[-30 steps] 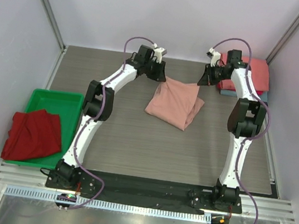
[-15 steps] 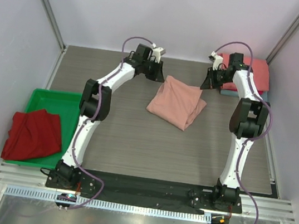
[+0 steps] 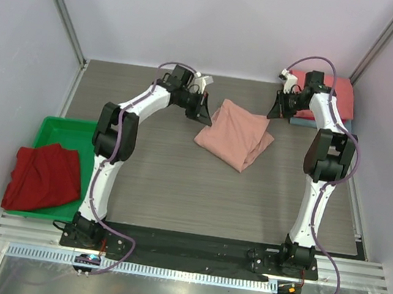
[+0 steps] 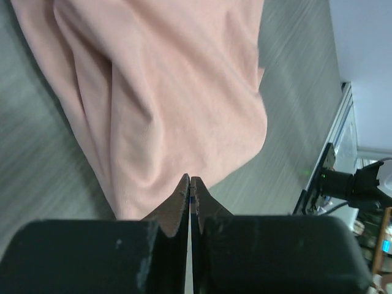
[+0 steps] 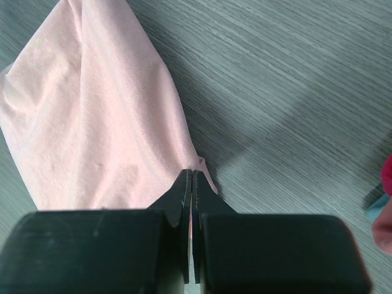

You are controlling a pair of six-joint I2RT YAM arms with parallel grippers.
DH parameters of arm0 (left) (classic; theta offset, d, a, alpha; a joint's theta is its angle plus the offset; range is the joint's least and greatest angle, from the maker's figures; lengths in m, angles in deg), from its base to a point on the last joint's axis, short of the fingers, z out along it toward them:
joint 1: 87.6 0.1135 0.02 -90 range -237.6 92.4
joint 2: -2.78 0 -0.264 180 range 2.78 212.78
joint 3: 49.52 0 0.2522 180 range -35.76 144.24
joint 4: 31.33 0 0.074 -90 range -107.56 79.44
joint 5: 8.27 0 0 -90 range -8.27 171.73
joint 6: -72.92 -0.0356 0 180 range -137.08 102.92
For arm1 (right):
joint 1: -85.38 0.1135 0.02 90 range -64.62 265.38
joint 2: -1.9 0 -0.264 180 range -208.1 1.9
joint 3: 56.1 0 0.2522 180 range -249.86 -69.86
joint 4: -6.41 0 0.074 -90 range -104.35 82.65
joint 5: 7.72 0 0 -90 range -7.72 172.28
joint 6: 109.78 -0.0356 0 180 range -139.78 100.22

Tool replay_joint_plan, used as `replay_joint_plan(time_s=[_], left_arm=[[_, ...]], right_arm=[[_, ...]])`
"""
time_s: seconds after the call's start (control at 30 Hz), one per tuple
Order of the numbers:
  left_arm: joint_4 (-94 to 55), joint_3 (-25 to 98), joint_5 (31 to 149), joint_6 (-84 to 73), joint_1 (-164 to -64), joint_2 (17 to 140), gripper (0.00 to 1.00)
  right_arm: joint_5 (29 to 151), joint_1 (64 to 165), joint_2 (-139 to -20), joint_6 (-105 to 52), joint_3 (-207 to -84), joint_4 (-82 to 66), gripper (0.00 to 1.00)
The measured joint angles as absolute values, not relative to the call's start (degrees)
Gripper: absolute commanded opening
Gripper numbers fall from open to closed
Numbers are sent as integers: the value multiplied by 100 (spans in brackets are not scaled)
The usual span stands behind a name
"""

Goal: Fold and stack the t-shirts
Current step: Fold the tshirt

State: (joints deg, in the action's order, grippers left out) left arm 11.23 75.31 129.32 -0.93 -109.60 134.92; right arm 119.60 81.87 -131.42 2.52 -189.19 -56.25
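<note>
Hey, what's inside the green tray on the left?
A crumpled dark red t-shirt lies in the green tray, spilling over its left rim. Anything beneath the shirt is covered and cannot be seen.

- Dusty-pink t-shirt (image 3: 233, 133), frame centre: soft matt cloth, a fine knit showing in the close wrist views.
- Dark red t-shirt (image 3: 44, 177), lower left: matt cloth, lying creased.
- Green tray (image 3: 73, 132): smooth plastic, giving off a slight gloss.
- Table (image 3: 175, 188): matt grey wood-grain top.
- Left gripper (image 4: 190, 184): matt black plastic, looking faintly speckled.
- Rail (image 3: 185, 275), bottom edge: bare metal, shining dully.
</note>
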Motion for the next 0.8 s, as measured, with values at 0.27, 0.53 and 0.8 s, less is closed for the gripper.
replay_joint_plan(time_s=[0.27, 0.53, 0.8], left_arm=[[1357, 7105, 12799, -98, -11011, 13634, 0], [1355, 7114, 12432, -72, -11035, 14025, 0], [1361, 7363, 12235, -76, -11061, 14119, 0]], right_arm=[[11962, 8146, -13061, 248, -18840, -5645, 1], [11934, 8048, -12869, 220, -18587, -5682, 1], [11840, 7989, -12399, 209, -18121, -5728, 1]])
